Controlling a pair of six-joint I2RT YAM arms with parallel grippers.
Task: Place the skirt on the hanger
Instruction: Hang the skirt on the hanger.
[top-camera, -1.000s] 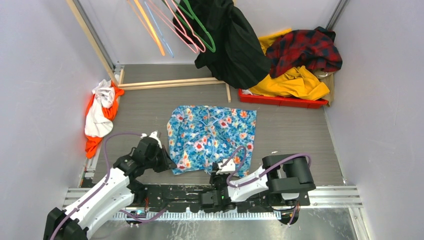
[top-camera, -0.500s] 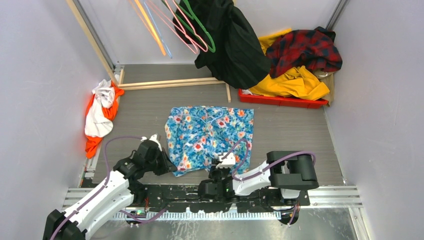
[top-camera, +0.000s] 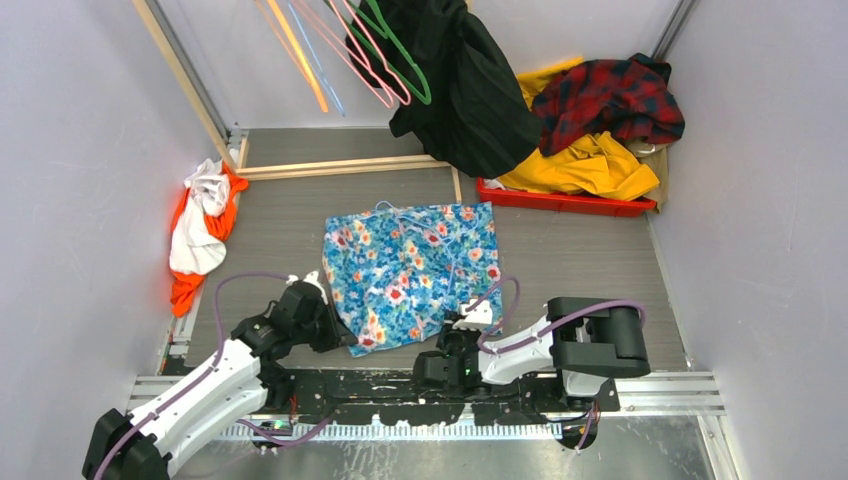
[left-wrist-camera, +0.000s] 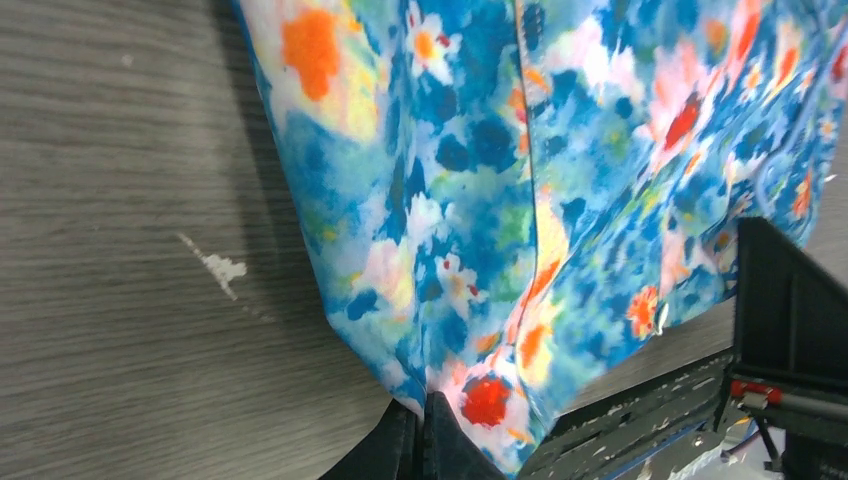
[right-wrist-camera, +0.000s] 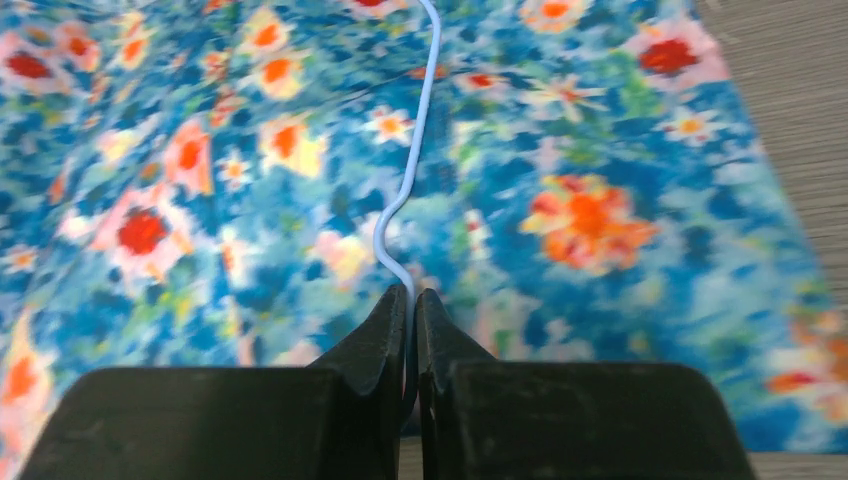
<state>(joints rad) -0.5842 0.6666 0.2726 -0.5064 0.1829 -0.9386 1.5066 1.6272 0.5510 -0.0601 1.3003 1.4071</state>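
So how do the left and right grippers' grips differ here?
The left gripper pinches the skirt at its near-left corner; the right gripper pinches a thin pale blue drawstring lying on the skirt. The left gripper sits at the fabric's edge beside bare table; the right gripper's view is almost all fabric. Both are shut.

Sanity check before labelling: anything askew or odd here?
The skirt lies skewed to the table edges, its near corner pinched by the left gripper. The right gripper grips the pale-blue drawstring lying on the fabric.
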